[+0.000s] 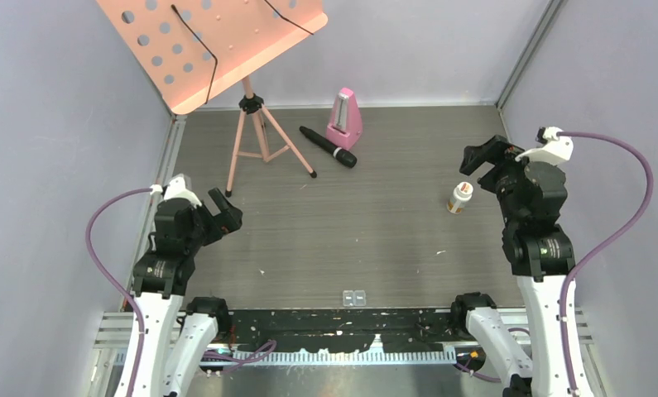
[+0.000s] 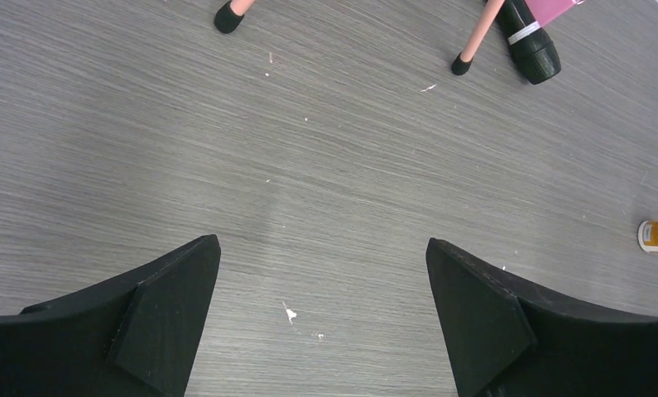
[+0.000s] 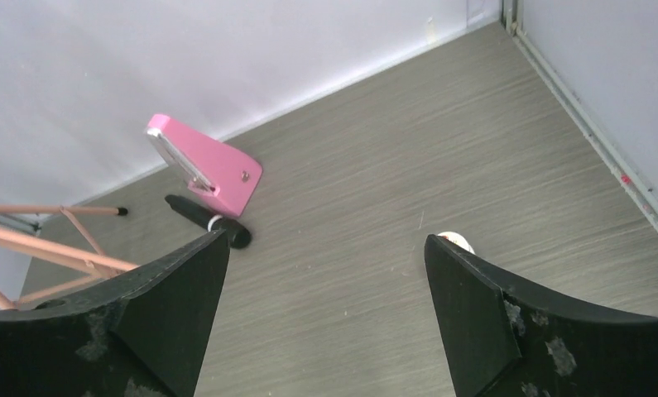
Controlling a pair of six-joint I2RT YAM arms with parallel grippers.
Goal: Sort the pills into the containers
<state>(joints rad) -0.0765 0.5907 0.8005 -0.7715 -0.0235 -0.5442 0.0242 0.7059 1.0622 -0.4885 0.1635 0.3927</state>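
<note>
Small clear plastic two-compartment pill box (image 1: 355, 297): set at the near edge of the grey table (image 1: 375, 215), long axis left–right, nearer the robot than both claws. Left gripper (image 1: 225, 209) is judged slightly nearer than right gripper (image 1: 484, 160). Both are spread apart and empty. No pills can be made out.

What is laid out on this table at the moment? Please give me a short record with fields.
left gripper: open, holding nothing, over the left side of the table
right gripper: open, holding nothing, close to the small bottle
pill box: clear, two compartments, at the near edge between the arms
pills: too small to pick out with certainty
small bottle: white cap, orange label, right side
far side: pink music stand, black microphone, pink metronome
</note>
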